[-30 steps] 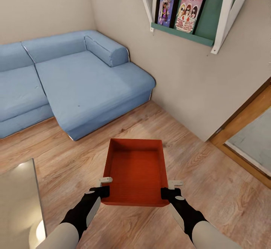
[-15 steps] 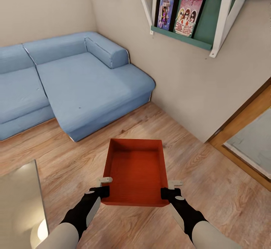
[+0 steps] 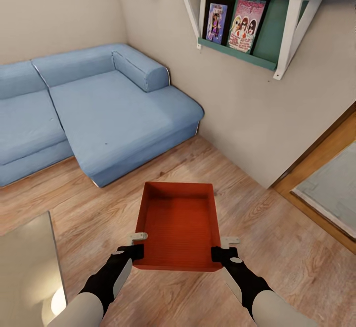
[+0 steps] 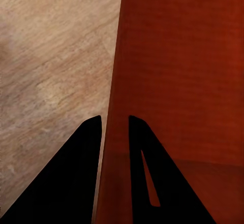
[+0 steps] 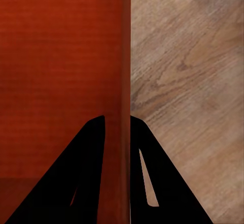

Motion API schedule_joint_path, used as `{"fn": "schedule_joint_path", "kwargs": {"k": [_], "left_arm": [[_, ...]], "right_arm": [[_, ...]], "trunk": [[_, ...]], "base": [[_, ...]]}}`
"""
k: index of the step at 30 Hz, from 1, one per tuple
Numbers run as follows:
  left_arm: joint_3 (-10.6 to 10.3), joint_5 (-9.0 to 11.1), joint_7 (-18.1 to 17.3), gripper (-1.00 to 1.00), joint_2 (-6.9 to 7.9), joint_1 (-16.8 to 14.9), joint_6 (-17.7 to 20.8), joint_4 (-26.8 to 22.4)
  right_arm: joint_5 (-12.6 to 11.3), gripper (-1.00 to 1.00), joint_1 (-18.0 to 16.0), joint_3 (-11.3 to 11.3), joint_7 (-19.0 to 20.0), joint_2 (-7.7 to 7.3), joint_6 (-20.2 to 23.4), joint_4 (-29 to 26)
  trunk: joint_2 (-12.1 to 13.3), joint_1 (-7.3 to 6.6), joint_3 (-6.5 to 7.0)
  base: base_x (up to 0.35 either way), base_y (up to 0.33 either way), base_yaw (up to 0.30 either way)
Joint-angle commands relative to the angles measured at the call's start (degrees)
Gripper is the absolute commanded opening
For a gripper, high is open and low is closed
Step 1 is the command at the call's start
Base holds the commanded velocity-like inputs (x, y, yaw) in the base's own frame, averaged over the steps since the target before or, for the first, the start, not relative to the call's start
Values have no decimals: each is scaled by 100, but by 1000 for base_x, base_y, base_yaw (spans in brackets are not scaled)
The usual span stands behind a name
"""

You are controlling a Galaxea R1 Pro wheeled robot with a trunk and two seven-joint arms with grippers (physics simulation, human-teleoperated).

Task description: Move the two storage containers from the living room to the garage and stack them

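While a glass counter (image 3: 27, 267) edges the robot's left and the blue sofa (image 3: 99, 114) fills the corner beyond, bare plank floor (image 3: 277, 262) runs right to a wood-framed doorway (image 3: 321, 178) under the wall shelf (image 3: 257, 15). The left gripper (image 3: 134, 252) and right gripper (image 3: 221, 254) each pinch a side wall of the storage container (image 3: 179, 225), held above the planks: orange-red, ribbed, empty.

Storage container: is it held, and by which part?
Yes. The storage container is held by both grippers, left and right, each pinching a side wall near the near corners.
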Motion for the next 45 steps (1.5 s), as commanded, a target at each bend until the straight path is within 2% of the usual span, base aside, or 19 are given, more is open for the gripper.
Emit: {"fn": "schedule_joint_path", "kwargs": {"k": [1, 45], "left_arm": [[2, -28, 82, -100, 22, 3, 50, 6], [2, -28, 82, -100, 25, 3, 50, 5]], "right_arm": [[45, -100, -6, -38, -73, -9, -16, -32], [53, -100, -6, -38, -74, -18, -17, -32]], "trunk": [[40, -23, 15], [1804, -989, 805]], "base": [[0, 0, 0], [0, 0, 0]]}}
